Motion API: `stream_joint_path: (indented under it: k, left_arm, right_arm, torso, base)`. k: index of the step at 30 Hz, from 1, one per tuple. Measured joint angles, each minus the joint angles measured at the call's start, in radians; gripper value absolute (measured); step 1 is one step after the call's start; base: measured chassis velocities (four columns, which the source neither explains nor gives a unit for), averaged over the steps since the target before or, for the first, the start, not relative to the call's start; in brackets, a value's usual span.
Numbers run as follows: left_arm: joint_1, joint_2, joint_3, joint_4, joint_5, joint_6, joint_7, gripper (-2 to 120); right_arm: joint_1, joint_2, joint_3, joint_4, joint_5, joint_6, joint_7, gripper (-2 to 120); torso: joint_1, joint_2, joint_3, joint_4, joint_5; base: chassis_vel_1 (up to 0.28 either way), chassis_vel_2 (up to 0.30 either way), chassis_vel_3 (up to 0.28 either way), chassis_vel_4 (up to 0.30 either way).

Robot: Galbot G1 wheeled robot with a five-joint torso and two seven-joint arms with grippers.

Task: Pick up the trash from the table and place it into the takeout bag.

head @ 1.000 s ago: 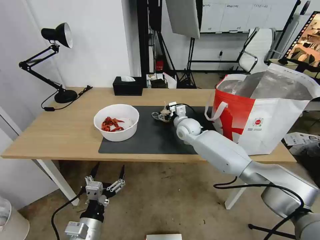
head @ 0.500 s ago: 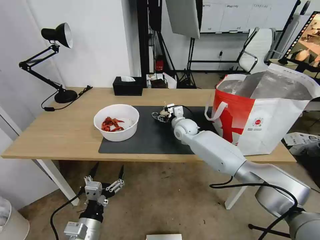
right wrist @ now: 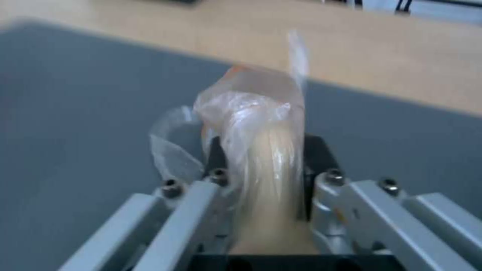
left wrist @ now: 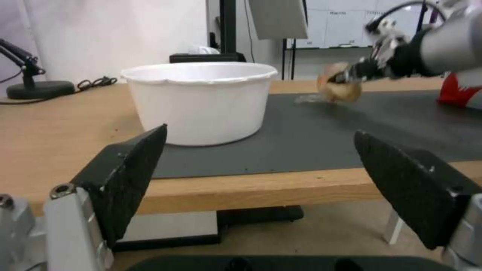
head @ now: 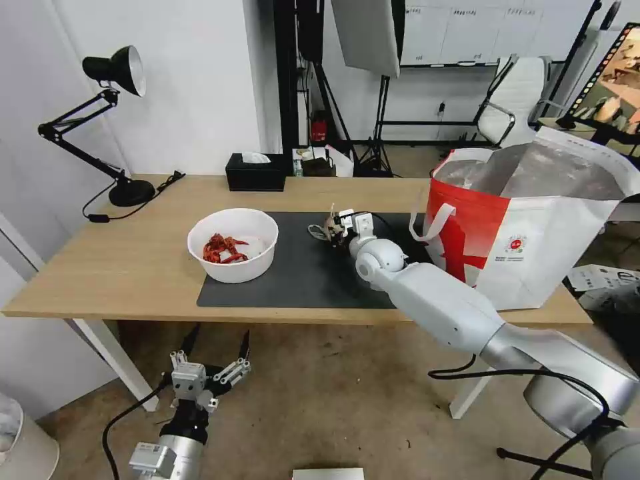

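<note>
Light-wood table [head: 127,267] under a matt dark grey mat [head: 300,273], smooth white plastic bowl [head: 233,245], crinkled clear plastic bag [right wrist: 261,113], takeout bag [head: 533,227] lined with shiny silver foil

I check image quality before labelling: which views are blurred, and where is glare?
Right wrist view: the knotted clear bag in the right gripper looks soft, the mat behind blurred. Left wrist view: the bag and right gripper are smeared, the bowl sharper. Head view: sharp; foil in the takeout bag shines.

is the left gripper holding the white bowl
No, the left gripper hangs open below the table edge, apart from the white bowl.
</note>
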Motion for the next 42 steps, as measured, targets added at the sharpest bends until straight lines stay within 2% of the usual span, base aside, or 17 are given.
stream_joint_path:
  k: [1,2,5,6,9,10,12,15,19,20,21,25,26,32,33,36,42]
  left_arm:
    - [0.001,0.002,0.000,-0.004,0.000,0.000,-0.001,100]
    - [0.001,0.002,0.000,-0.004,0.000,0.000,-0.001,100]
    - [0.003,0.004,0.001,-0.014,0.000,0.000,-0.001,100]
    - [0.003,0.004,0.001,-0.014,0.000,0.000,-0.001,100]
    - [0.008,0.002,0.004,-0.022,0.000,-0.001,-0.001,100]
    - [0.008,0.002,0.004,-0.022,0.000,-0.001,-0.001,100]
    - [0.010,0.002,0.005,-0.023,0.001,-0.003,-0.001,100]
    - [0.009,0.000,0.007,-0.023,0.002,-0.004,-0.001,100]
    - [0.010,-0.004,0.010,-0.024,0.006,-0.006,-0.002,100]
    - [0.012,-0.006,0.012,-0.026,0.010,-0.007,-0.001,100]
    - [0.012,-0.006,0.012,-0.026,0.010,-0.007,-0.001,100]
    - [0.022,-0.011,0.010,-0.035,0.015,-0.013,-0.001,100]
    - [0.022,-0.011,0.010,-0.035,0.015,-0.013,-0.001,100]
    - [0.023,-0.009,0.015,-0.035,0.018,-0.015,-0.001,100]
    - [0.023,-0.009,0.015,-0.035,0.018,-0.015,-0.001,100]
    - [0.021,-0.006,0.020,-0.033,0.019,-0.015,-0.001,100]
    - [0.019,-0.001,0.021,-0.033,0.020,-0.015,-0.001,100]
  right_arm:
    - [-0.014,-0.026,0.016,0.062,0.004,0.007,0.020,9]
    - [-0.014,-0.026,0.016,0.062,0.004,0.007,0.020,9]
    - [-0.059,-0.128,0.076,0.254,0.003,0.029,0.065,5]
    - [-0.059,-0.128,0.076,0.254,0.003,0.029,0.065,5]
    - [-0.100,-0.246,0.160,0.428,-0.015,0.039,0.080,5]
    - [-0.100,-0.246,0.160,0.428,-0.015,0.039,0.080,5]
    - [-0.117,-0.330,0.213,0.532,-0.047,0.056,0.077,5]
    - [-0.122,-0.410,0.263,0.620,-0.080,0.070,0.074,5]
    - [-0.122,-0.472,0.303,0.674,-0.155,0.077,0.086,4]
    - [-0.123,-0.506,0.326,0.701,-0.199,0.070,0.122,4]
    - [-0.123,-0.506,0.326,0.701,-0.199,0.070,0.122,4]
    - [-0.143,-0.548,0.381,0.743,-0.150,-0.005,0.325,4]
    - [-0.143,-0.548,0.381,0.743,-0.150,-0.005,0.325,4]
    - [-0.220,-0.577,0.498,0.745,0.064,-0.039,0.516,4]
    - [-0.220,-0.577,0.498,0.745,0.064,-0.039,0.516,4]
    - [-0.269,-0.582,0.554,0.762,0.206,-0.034,0.591,4]
    - [-0.303,-0.582,0.586,0.768,0.285,-0.028,0.615,4]
  torso:
    - [0.000,0.000,0.000,0.0000,0.0001]
    - [0.000,0.000,0.000,0.0000,0.0001]
    - [0.000,0.000,0.000,-0.0001,0.0002]
    - [0.000,0.000,0.000,-0.0001,0.0002]
    - [0.000,0.000,0.000,-0.0005,0.0003]
    - [0.000,0.000,0.000,-0.0005,0.0003]
    - [0.000,0.000,0.000,-0.0006,0.0003]
    - [0.000,0.000,0.000,-0.0004,0.0001]
    - [0.000,0.000,0.000,-0.0003,0.0001]
    - [0.000,0.000,0.000,-0.0004,0.0001]
    - [0.000,0.000,0.000,-0.0004,0.0001]
    - [0.000,0.000,0.000,0.0000,0.0001]
    - [0.000,0.000,0.000,0.0000,0.0001]
    - [0.000,0.000,0.000,-0.0003,0.0002]
    - [0.000,0.000,0.000,-0.0003,0.0002]
    - [0.000,0.000,0.000,-0.0003,0.0001]
    - [0.000,0.000,0.000,-0.0002,0.0000]
  base:
    - [0.000,0.000,0.000,0.000]
    - [0.000,0.000,0.000,0.000]
    - [0.000,0.000,0.000,0.000]
    - [0.000,0.000,0.000,0.000]
    - [0.000,0.000,0.000,0.000]
    - [0.000,0.000,0.000,0.000]
    - [0.000,0.000,0.000,0.000]
    - [0.000,0.000,0.000,0.000]
    - [0.000,0.000,0.000,0.000]
    - [0.000,0.000,0.000,0.000]
    - [0.000,0.000,0.000,0.000]
    - [0.000,0.000,0.000,0.000]
    - [0.000,0.000,0.000,0.000]
    - [0.000,0.000,0.000,0.000]
    - [0.000,0.000,0.000,0.000]
    - [0.000,0.000,0.000,0.000]
    - [0.000,0.000,0.000,0.000]
